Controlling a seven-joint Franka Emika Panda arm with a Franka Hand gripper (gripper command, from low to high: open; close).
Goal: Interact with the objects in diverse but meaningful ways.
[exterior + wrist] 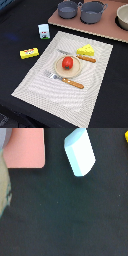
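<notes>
Pincer open (arm absent in either view); descending blind, we judge, could topple the white-blue milk carton [79, 152] below.

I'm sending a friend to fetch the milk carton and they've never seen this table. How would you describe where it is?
Start at the striped placemat with the plate and tomato. On the dark table beyond its far corner, on the exterior view's left, stands the milk carton. It is white and blue and upright, unlike the yellow box lying flat nearby.
</notes>
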